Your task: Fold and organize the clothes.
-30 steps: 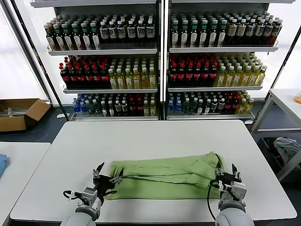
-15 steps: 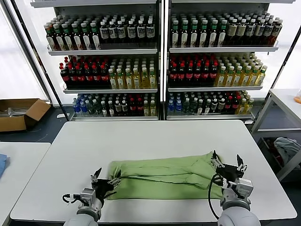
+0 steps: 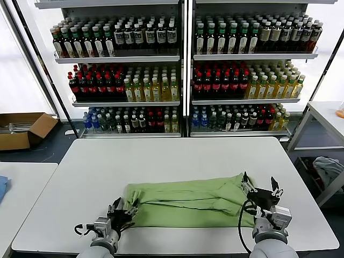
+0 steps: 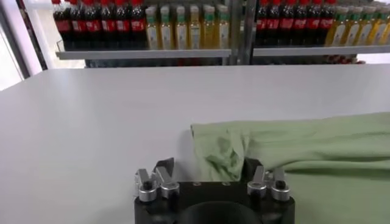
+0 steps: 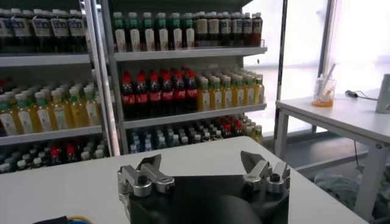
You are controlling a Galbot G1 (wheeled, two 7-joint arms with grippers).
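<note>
The light green shirt (image 3: 188, 201) lies folded into a long band across the front of the white table (image 3: 172, 156). Its logo and buttons are hidden. My left gripper (image 3: 125, 207) is open and low at the band's left end. In the left wrist view (image 4: 208, 165) the crumpled end of the shirt (image 4: 222, 155) lies between its fingers. My right gripper (image 3: 261, 188) is open and empty, raised and tilted up just past the band's right end. In the right wrist view (image 5: 200, 163) it faces the bottle shelves with nothing between its fingers.
Shelves of bottles (image 3: 183, 70) stand behind the table. A cardboard box (image 3: 21, 129) sits on the floor at the left. A second table (image 3: 21, 183) at the left holds a small blue cloth (image 3: 2, 188). A grey-blue cloth bundle (image 3: 328, 169) lies under a side table (image 3: 325, 113) at the right.
My right gripper has lifted off the shirt's right end and tilted upward. My left gripper has sunk lower and edged in to the shirt's left end. The shirt has stayed put.
</note>
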